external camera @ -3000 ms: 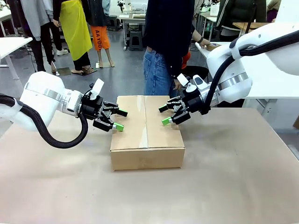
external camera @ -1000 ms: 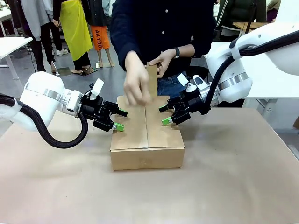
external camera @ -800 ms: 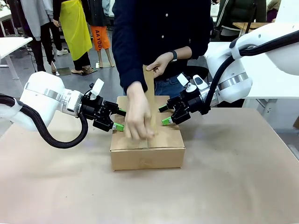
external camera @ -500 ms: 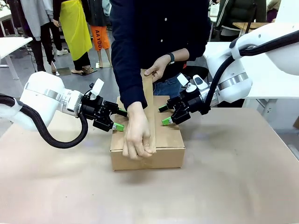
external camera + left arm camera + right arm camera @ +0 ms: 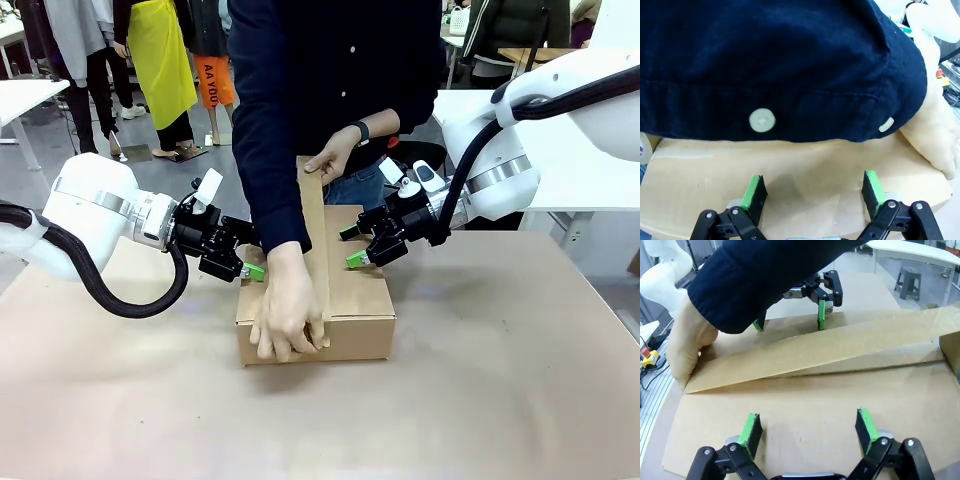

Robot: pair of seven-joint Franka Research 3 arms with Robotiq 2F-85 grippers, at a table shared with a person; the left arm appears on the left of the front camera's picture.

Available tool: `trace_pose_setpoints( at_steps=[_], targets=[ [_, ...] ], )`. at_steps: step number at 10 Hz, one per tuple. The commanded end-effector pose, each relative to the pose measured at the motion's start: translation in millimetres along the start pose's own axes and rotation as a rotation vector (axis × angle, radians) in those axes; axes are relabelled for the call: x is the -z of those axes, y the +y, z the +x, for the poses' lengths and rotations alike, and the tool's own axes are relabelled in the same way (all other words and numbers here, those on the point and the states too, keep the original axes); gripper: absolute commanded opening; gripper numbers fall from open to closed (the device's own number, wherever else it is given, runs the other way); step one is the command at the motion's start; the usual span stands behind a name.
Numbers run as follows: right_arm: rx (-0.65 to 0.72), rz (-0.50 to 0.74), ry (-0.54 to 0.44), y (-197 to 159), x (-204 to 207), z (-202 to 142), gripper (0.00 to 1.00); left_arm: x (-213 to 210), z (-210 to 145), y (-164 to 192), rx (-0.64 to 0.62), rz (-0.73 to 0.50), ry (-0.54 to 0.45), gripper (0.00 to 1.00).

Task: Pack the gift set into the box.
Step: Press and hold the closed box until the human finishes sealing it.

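Brown cardboard box (image 5: 345,300) sits mid-table, flaps shut. A person's hand (image 5: 285,318) presses a strip at its near edge. Left gripper (image 5: 250,258) and right gripper (image 5: 352,247) hover beside it, fingers spread, empty.

Box (image 5: 355,300) between grippers (hand (image 5: 285,318) atop)

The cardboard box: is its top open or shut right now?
Partly open: the person's hands lift one top flap of the box; the rest lies flat.
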State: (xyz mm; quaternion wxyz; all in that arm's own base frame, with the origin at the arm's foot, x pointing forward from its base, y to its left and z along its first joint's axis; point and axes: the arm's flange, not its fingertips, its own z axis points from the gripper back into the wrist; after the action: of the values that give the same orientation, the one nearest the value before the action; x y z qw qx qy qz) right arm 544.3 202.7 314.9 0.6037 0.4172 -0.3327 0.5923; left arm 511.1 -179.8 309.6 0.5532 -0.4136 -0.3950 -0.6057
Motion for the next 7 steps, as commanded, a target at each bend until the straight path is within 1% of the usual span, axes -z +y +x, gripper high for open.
trace_pose_setpoints(
  at_steps=[1,7],
  targets=[
    [-0.003,0.000,0.002,0.0,0.8,-2.4,1.00,0.7,-1.2,-1.7,0.008,-0.012,0.001,1.00],
    [-0.003,0.000,0.002,0.0,0.8,-2.4,1.00,0.7,-1.2,-1.7,0.008,-0.012,0.001,1.00]
  ],
)
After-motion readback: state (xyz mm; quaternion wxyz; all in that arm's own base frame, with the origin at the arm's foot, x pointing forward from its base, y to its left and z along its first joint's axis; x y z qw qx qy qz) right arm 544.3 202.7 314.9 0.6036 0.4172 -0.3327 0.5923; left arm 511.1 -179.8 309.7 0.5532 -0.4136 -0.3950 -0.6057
